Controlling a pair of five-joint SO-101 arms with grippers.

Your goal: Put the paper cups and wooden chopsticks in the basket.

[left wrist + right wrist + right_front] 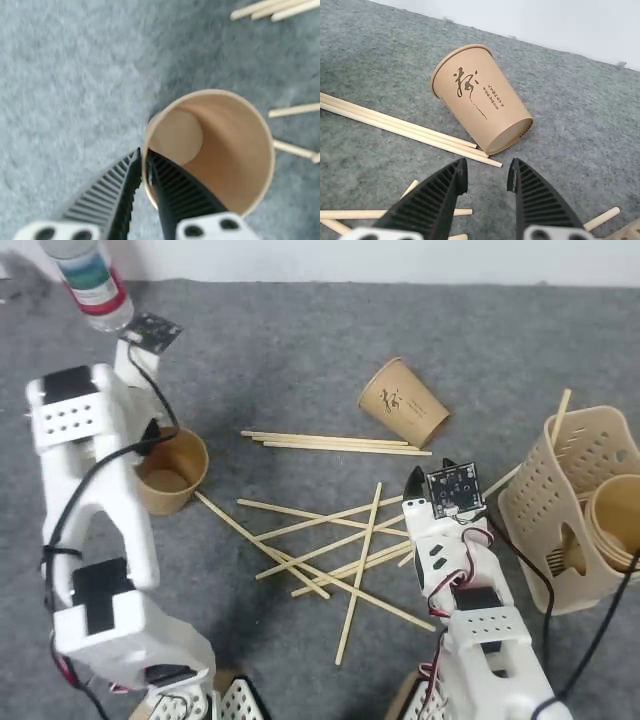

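One chopstick (pixel 561 410), paper cups (pixel 614 515) in basket (pixel 541 508)

Grey, felt-like cover over the counter (pixel 300 340), fuzzy and faintly mottled. White wall (pixel 400 258) along the 12 o'clock edge, meeting the grey in a straight line. Clear bottle (pixel 88 280) with a red-banded label at 11 o'clock, near the wall. Soft, even light; weak, short shadows.

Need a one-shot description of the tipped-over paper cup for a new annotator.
Start at the beige basket at the right of the high view. Up and left of it lies the tipped cup, just beyond three parallel chopsticks. It alone lies on its side showing dark print; the other loose cup stands upright.
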